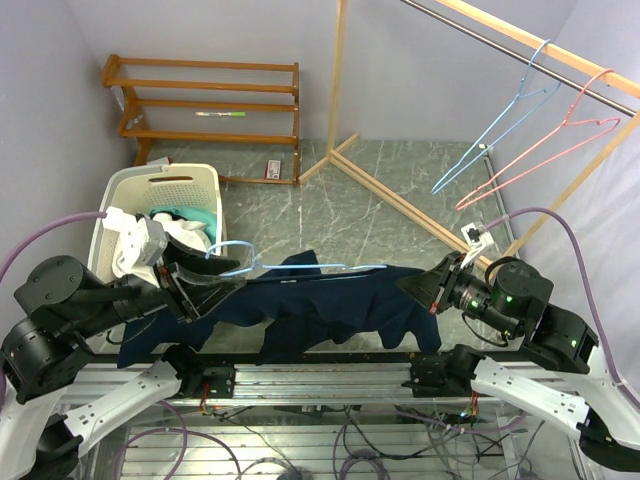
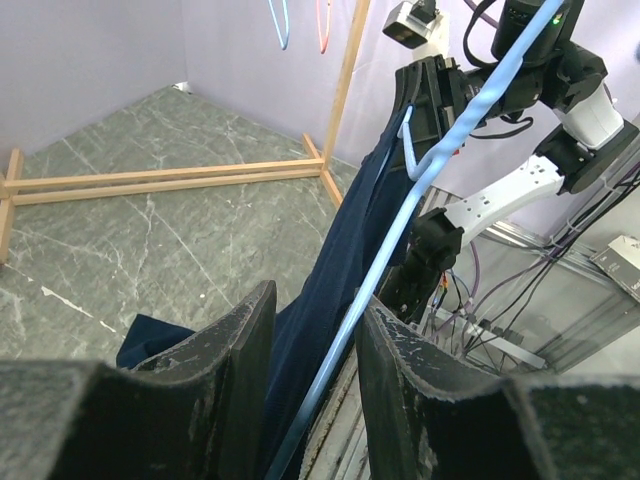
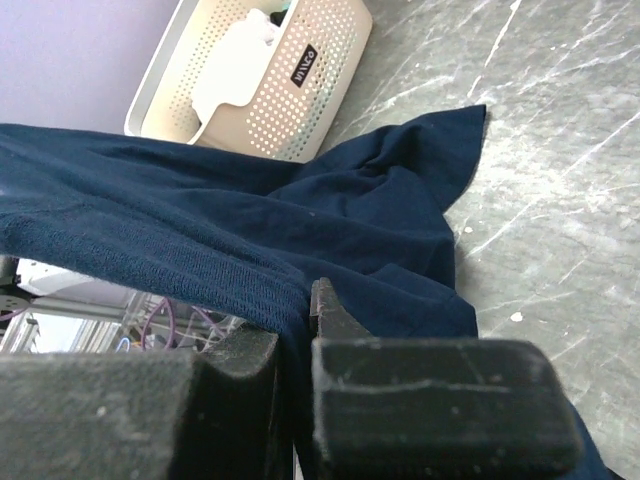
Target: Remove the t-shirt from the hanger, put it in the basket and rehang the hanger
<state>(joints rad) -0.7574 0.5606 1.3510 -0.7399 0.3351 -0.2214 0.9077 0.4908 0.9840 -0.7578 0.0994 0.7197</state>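
Right hand (image 1: 422, 288) pinches t-shirt (image 1: 330, 300) stretching left, seemingly taut.

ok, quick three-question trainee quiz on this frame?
1. True or false: the right gripper is open.
2. How many hangers hang on the rail? A one, B two, C three.
3. What thin thing runs between the left gripper's fingers?
Key: 1 false, it is shut on the t-shirt. 2 B: blue hanger and pink hanger. 3 the pale wire hanger.
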